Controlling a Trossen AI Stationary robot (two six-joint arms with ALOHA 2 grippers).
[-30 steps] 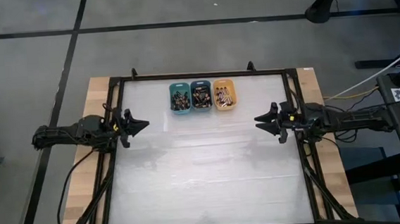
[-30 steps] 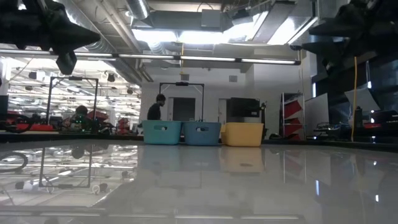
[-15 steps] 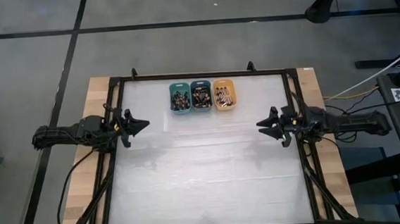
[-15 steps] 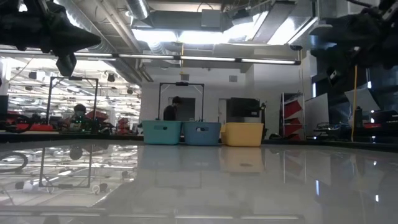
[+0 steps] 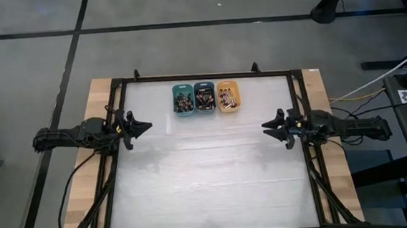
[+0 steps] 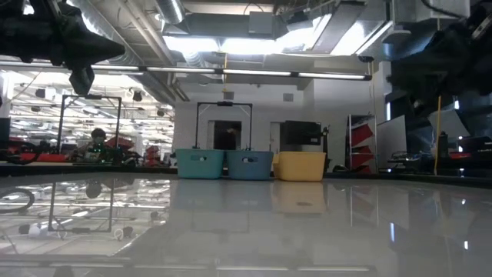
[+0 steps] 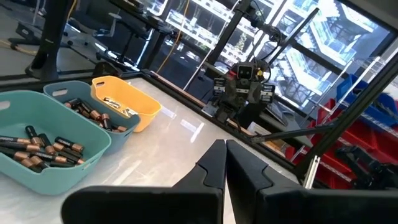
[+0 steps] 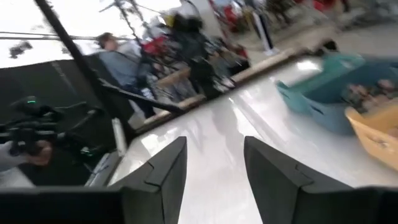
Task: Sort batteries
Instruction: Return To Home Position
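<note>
Right gripper (image 5: 268, 128) farther back — batteries (image 8: 359, 94) indistinct

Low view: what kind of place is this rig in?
Likely a robotics lab or workshop floor: exposed ceiling ducts and strip lights, racks of red bins, another framed rig beyond the table.

Surface: a white, glossy rectangle (image 5: 208, 178); in the low view it mirrors the ceiling lights.
Frame: black bars (image 5: 201, 76) run around all its edges.
Wood: pale wooden strips (image 5: 98, 92) show outside the frame on the left and right sides.
Bins: three small rounded ones stand side by side in a row at the far edge, about midway between left and right.
Teal bin (image 5: 182, 99): left end of the row.
Blue bin (image 5: 204, 97): middle, just beside both neighbours.
Orange bin (image 5: 228, 96): right end.
</note>
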